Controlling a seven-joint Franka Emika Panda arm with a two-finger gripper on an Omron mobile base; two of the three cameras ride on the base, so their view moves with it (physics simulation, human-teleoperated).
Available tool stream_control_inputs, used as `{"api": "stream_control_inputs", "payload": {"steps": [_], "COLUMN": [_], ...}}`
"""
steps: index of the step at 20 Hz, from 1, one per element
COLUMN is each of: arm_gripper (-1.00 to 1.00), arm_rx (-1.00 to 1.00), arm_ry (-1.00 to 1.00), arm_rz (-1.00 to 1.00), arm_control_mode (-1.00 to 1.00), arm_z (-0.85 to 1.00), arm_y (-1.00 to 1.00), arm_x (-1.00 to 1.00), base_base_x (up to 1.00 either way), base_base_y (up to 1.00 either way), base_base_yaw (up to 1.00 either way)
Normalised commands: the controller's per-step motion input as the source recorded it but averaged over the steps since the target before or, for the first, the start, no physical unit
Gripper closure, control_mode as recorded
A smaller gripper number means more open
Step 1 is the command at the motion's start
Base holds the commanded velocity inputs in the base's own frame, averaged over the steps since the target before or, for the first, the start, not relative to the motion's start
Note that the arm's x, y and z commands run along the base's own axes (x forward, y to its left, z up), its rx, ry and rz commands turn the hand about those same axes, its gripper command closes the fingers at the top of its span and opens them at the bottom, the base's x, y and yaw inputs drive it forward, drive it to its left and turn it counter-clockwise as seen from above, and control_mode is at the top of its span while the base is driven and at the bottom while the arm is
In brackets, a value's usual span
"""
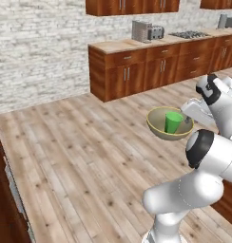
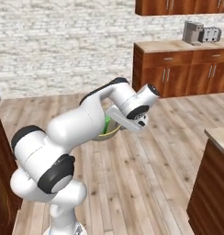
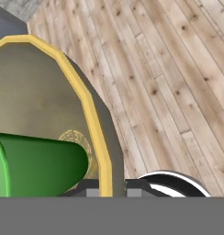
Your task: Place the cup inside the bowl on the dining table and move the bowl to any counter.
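The white arm's tool (image 3: 114,187) is clamped on the yellowish rim of the olive-tan bowl (image 1: 158,128), one finger on each side of the rim — the bowl held in the air above the wooden floor (image 1: 80,156). The green cup (image 1: 173,122) sits inside the bowl, apparently tipped toward its wall. Beyond the bowl, a cabinet worktop (image 1: 118,46) carries a toaster (image 1: 147,31) — well apart.

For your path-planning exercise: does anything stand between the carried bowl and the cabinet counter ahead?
Nothing visible does. The bowl, cup inside, hangs over open wooden floor; the counter lies beyond.
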Motion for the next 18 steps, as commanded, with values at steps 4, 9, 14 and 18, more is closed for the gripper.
{"api": "stream_control_inputs", "payload": {"steps": [4,9,14,18], "arm_gripper": [1.00,1.00,1.00,1.00], "arm_rx": [0.00,0.00,0.00,0.00], "arm_ry": [0.00,0.00,0.00,0.00], "arm_rz": [0.00,0.00,0.00,0.00], "arm_control_mode": [1.00,1.00,1.00,1.00], "arm_z": [0.00,0.00,0.00,0.00], "arm_y": [0.00,0.00,0.00,0.00], "arm_x": [0.00,0.00,0.00,0.00], "base_base_x": [1.00,1.00,1.00,1.00], "base_base_y": [0.47,0.50,0.50,0.48], "base_base_yaw": [0.00,0.00,0.00,0.00]}}
